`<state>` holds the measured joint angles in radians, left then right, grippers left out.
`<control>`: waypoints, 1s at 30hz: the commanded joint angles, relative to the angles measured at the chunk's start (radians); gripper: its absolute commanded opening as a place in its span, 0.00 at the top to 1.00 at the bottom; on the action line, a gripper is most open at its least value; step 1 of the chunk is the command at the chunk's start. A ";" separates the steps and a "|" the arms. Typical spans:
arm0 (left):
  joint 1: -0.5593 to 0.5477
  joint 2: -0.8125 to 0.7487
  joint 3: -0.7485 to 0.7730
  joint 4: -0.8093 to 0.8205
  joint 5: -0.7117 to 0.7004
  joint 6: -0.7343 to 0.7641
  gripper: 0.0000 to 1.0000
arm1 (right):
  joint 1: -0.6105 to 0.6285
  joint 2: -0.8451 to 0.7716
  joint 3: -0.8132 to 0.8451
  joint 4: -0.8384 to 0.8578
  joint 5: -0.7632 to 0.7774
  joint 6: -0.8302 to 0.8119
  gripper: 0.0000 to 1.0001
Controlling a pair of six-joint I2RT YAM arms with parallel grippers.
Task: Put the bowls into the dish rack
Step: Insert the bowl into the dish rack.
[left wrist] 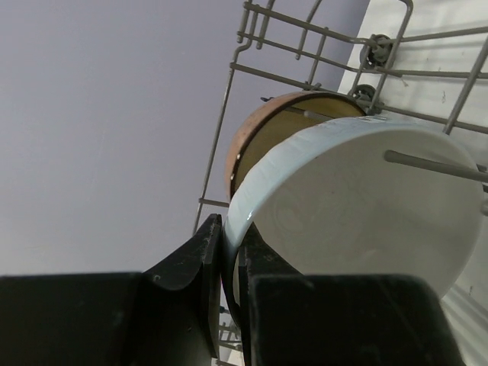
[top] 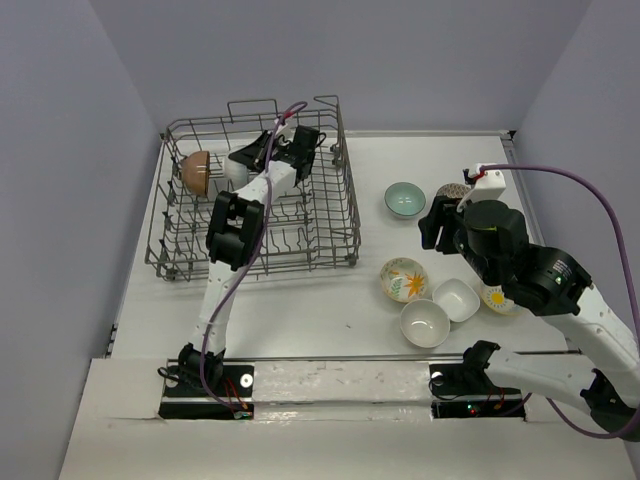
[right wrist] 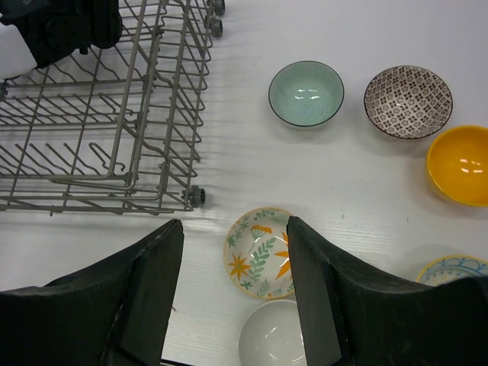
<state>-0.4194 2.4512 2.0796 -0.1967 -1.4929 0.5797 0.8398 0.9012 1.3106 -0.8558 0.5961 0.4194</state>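
Overhead, your left gripper (top: 250, 158) sits in the far left of the dish rack (top: 330, 232). The pale bowl (top: 236, 168) stands on edge just right of the brown bowl (top: 196, 172).

From the left wrist, the fingers (left wrist: 207, 252) are nearly closed, pinching that bowl's rim. A tine (left wrist: 435, 164) crosses its face, so judge your clearance before you release.

From the right wrist, the right gripper (right wrist: 235, 225) hangs about half open and holds nothing. The floral bowl (right wrist: 259, 255) lies between its fingertips on the table, and the teal bowl (right wrist: 306, 93) is farther off.

Left arm (top: 228, 270) stretched forward from its base, elbow up, forearm angled to the far side. Left gripper (left wrist: 229, 252) nearly closed, one finger (left wrist: 191, 290) on each side of a white bowl (left wrist: 366, 206) rim, pinching it. Right arm (top: 560, 290) folded, coming in from the right with the wrist turned downward. Right gripper (right wrist: 232, 229) jaws apart, nothing between them, held in the air with both fingers clear of everything below.
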 commanded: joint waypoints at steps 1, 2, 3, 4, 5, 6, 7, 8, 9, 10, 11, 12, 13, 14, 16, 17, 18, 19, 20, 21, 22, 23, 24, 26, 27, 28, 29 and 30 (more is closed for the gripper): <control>-0.027 0.012 -0.035 0.002 -0.017 0.000 1.00 | 0.007 -0.018 -0.001 0.018 0.024 -0.001 0.38; -0.028 0.014 -0.038 0.002 -0.018 0.000 1.00 | 0.007 -0.018 0.001 0.017 0.022 0.001 0.37; -0.028 0.015 -0.041 0.002 -0.018 0.000 1.00 | 0.007 -0.018 0.001 0.017 0.024 0.001 0.37; -0.030 0.017 -0.042 0.003 -0.021 0.000 1.00 | 0.007 -0.018 0.003 0.014 0.022 0.001 0.37; -0.030 0.017 -0.049 0.006 -0.023 0.000 1.00 | 0.007 -0.018 0.004 0.014 0.022 0.002 0.37; -0.032 0.017 -0.050 0.005 -0.024 0.000 1.00 | 0.007 -0.016 0.006 0.012 0.021 0.004 0.38; -0.032 0.017 -0.053 0.009 -0.024 0.000 1.00 | 0.007 -0.018 0.006 0.012 0.021 0.004 0.37; -0.032 0.015 -0.055 0.011 -0.026 0.002 1.00 | 0.007 -0.019 0.006 0.011 0.019 0.002 0.37; -0.032 0.015 -0.061 0.014 -0.030 0.006 1.00 | 0.007 -0.019 0.007 0.009 0.021 0.005 0.37; -0.032 0.011 -0.064 0.022 -0.030 0.009 1.00 | 0.007 -0.019 0.007 0.009 0.021 0.005 0.38; -0.032 0.008 -0.067 0.028 -0.032 0.012 1.00 | 0.007 -0.019 0.007 0.008 0.021 0.007 0.37; -0.032 0.006 -0.072 0.034 -0.035 0.022 0.99 | 0.007 -0.019 0.009 0.008 0.019 0.007 0.38; -0.032 0.002 -0.075 0.039 -0.035 0.029 0.96 | 0.007 -0.019 0.009 0.006 0.019 0.009 0.37; -0.032 -0.006 -0.079 0.060 -0.036 0.037 0.93 | 0.007 -0.019 0.012 0.006 0.019 0.009 0.37; -0.032 -0.018 -0.095 0.094 -0.038 0.066 0.80 | 0.007 -0.018 0.015 0.003 0.019 0.007 0.37; -0.032 -0.023 -0.099 0.103 -0.040 0.074 0.75 | 0.007 -0.018 0.016 0.001 0.019 0.007 0.37; -0.032 -0.026 -0.108 0.109 -0.038 0.080 0.71 | 0.007 -0.016 0.019 0.001 0.019 0.007 0.37; -0.032 -0.035 -0.113 0.126 -0.038 0.092 0.65 | 0.007 -0.016 0.021 0.000 0.019 0.007 0.37; -0.032 -0.038 -0.118 0.132 -0.036 0.098 0.61 | 0.007 -0.016 0.022 -0.002 0.019 0.007 0.37; -0.032 -0.043 -0.128 0.140 -0.036 0.103 0.53 | 0.007 -0.015 0.024 -0.002 0.019 0.007 0.37; -0.032 -0.046 -0.134 0.152 -0.035 0.108 0.48 | 0.007 -0.016 0.024 -0.003 0.021 0.005 0.37; -0.032 -0.052 -0.139 0.158 -0.035 0.112 0.44 | 0.007 -0.015 0.026 -0.005 0.021 0.005 0.38; -0.032 -0.055 -0.148 0.161 -0.035 0.118 0.38 | 0.007 -0.018 0.026 -0.006 0.021 0.007 0.38; -0.032 -0.061 -0.156 0.171 -0.032 0.121 0.37 | 0.007 -0.016 0.027 -0.008 0.021 0.007 0.37; -0.033 -0.063 -0.164 0.174 -0.032 0.126 0.35 | 0.007 -0.016 0.030 -0.009 0.018 0.009 0.37; -0.035 -0.064 -0.165 0.175 -0.035 0.124 0.34 | 0.007 -0.016 0.032 -0.011 0.018 0.009 0.37; -0.035 -0.069 -0.167 0.175 -0.032 0.126 0.33 | 0.007 -0.015 0.032 -0.011 0.018 0.009 0.38; -0.036 -0.073 -0.168 0.177 -0.032 0.124 0.33 | 0.007 -0.015 0.032 -0.014 0.016 0.010 0.37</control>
<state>-0.4362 2.4409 1.9408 -0.0242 -1.4769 0.6964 0.8398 0.9005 1.3102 -0.8680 0.5961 0.4225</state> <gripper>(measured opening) 0.660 0.624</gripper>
